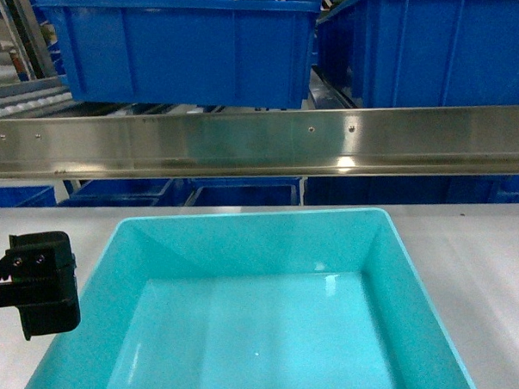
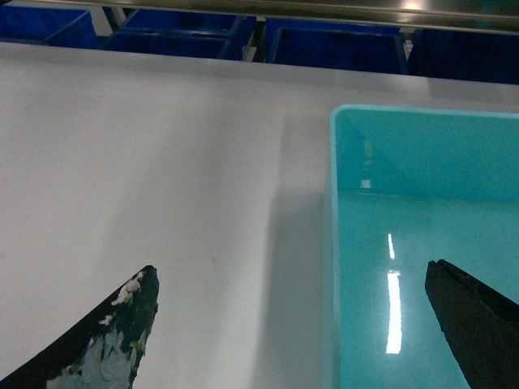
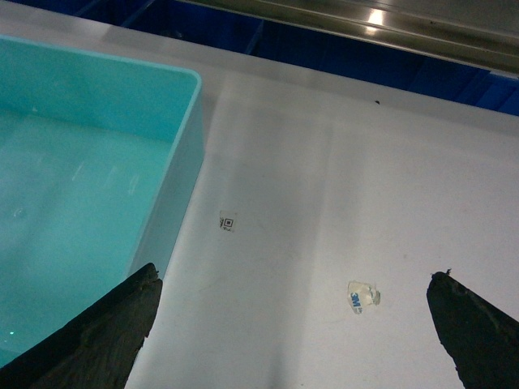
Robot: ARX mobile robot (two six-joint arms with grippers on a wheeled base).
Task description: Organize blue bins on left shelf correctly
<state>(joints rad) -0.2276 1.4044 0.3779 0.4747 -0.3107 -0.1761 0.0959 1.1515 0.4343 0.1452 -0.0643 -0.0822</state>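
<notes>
One light turquoise blue bin (image 1: pixel 248 333) sits empty on the white table, just in front of the left shelf's steel beam (image 1: pixel 257 143). My left gripper (image 2: pixel 290 270) is open at the bin's left wall (image 2: pixel 331 243), with one finger (image 2: pixel 113 340) over the table and the other (image 2: pixel 478 324) over the bin's inside. In the head view its black body (image 1: pixel 41 286) shows beside the bin's left rim. My right gripper (image 3: pixel 293 274) is open at the bin's (image 3: pixel 73 162) right wall, its left finger (image 3: pixel 105 332) at the rim and its right finger (image 3: pixel 478 324) over the table. Neither holds anything.
Dark royal-blue crates (image 1: pixel 184 51) (image 1: pixel 434 40) stand on the shelf tier above the beam, and more sit below it (image 1: pixel 242 193). White rollers (image 1: pixel 14 102) show at the upper left. A tape scrap (image 3: pixel 363 296) and a small code sticker (image 3: pixel 227 222) lie on the table (image 1: pixel 486 262).
</notes>
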